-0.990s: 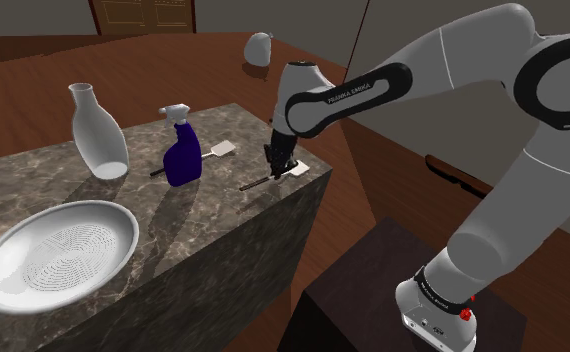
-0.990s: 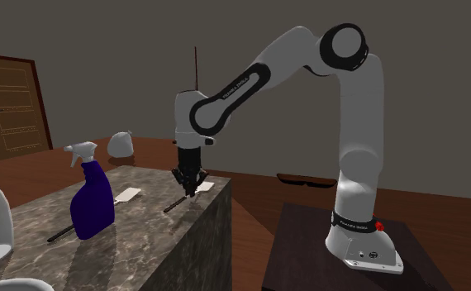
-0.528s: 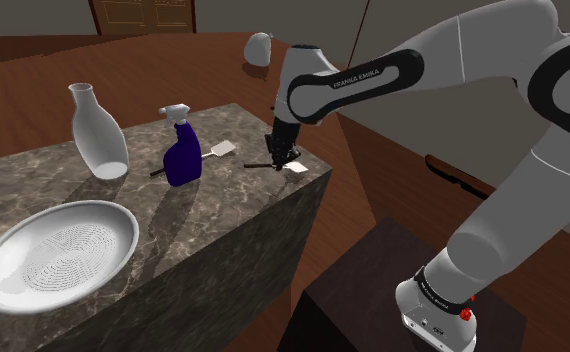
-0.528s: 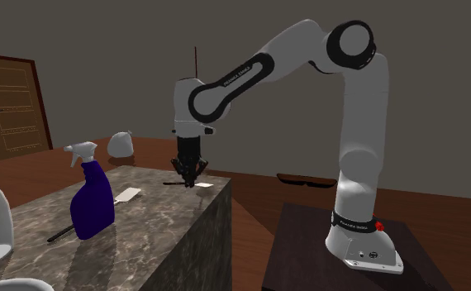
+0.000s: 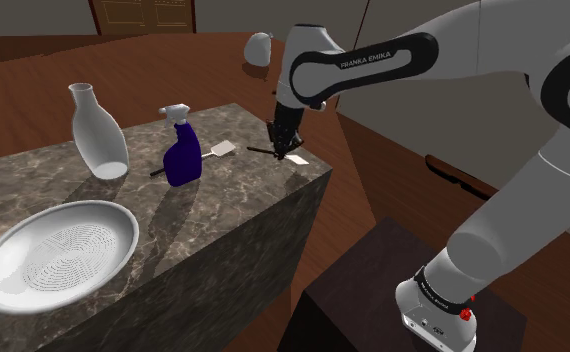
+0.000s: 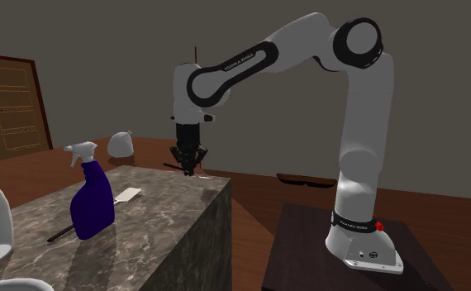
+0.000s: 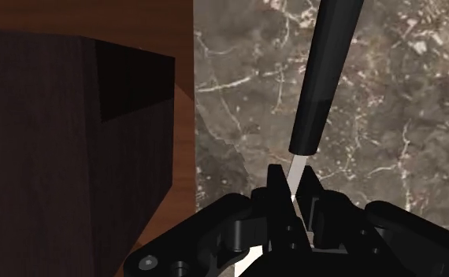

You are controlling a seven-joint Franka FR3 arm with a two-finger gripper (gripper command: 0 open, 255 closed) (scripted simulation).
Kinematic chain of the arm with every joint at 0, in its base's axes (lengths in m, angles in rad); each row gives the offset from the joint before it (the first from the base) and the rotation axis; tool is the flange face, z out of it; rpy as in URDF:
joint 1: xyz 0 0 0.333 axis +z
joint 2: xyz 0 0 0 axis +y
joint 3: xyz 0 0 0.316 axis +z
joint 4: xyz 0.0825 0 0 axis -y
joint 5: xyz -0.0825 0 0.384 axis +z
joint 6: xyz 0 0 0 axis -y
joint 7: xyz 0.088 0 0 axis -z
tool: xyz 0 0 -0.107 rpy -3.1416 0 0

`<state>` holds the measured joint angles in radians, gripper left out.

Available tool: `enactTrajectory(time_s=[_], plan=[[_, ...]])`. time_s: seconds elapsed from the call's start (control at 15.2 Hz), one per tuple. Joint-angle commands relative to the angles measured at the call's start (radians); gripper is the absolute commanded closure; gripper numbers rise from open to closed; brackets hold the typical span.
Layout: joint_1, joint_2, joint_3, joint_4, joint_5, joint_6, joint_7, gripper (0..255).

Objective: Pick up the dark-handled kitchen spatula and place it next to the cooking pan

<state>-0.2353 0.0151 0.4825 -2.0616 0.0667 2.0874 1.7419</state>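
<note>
My gripper is shut on a spatula with a dark handle and a pale blade. It holds the spatula in the air just above the counter's corner nearest the stand. In the wrist view the fingers pinch the thin neck, and the black handle points away over the marble. In the second exterior view the gripper hangs above the counter's far corner. A wide white round pan sits at the counter's other end, at the shoulder view's lower left.
A second spatula lies on the marble counter behind a blue spray bottle. A white vase stands farther left. The dark stand is beside the counter. A grey sack lies on the wooden floor.
The gripper has risen from the counter with the spatula clasped, lifting it off the marble and turning it a little. Nothing else moved.
</note>
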Motion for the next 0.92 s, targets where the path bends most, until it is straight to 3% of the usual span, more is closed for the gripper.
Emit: enactTrajectory(time_s=[0.0, 0.4, 0.86], plan=[[-0.001, -0.011, -0.001, 0.015, 0.005, -0.025, -0.003, 255], [-0.004, -0.035, -0.004, 0.071, 0.015, -0.104, -0.007, 255], [0.081, -0.002, 0.083, 0.104, -0.006, -0.096, 0.173, 255]])
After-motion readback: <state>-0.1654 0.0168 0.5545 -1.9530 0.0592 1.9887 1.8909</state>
